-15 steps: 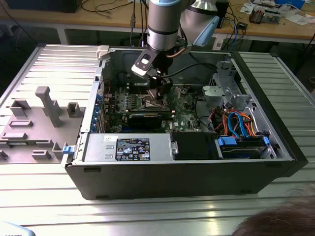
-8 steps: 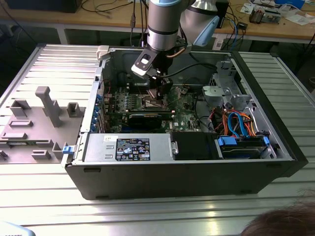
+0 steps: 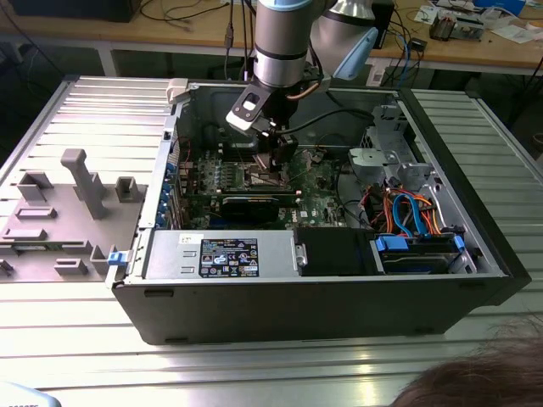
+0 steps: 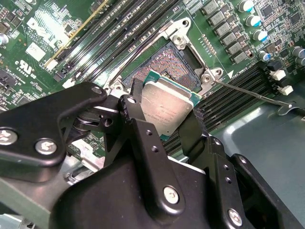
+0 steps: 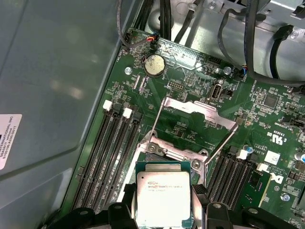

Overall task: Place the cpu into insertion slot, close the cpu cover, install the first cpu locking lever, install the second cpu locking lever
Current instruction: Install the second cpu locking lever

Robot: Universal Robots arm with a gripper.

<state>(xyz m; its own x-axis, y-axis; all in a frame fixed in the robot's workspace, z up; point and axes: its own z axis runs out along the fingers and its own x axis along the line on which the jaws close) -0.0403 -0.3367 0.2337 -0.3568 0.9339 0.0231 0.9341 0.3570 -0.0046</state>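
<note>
**You are gripping the cpu over the open insertion slot**
Your gripper (image 4: 162, 117) is clenching the cpu (image 5: 163, 193) by two opposite edges, holding it just above one edge of the insertion slot (image 4: 164, 64). The cpu cover (image 5: 190, 107) is standing swung open beyond the slot, with a thin locking lever (image 5: 222, 142) unlatched on each side.

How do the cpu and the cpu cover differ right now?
The cpu is a solid dull-silver square; the cpu cover is a frame with a cut-out window. The cpu is clamped in the gripper; the cpu cover is swung open off the insertion slot. Both are square silver metal.
</note>
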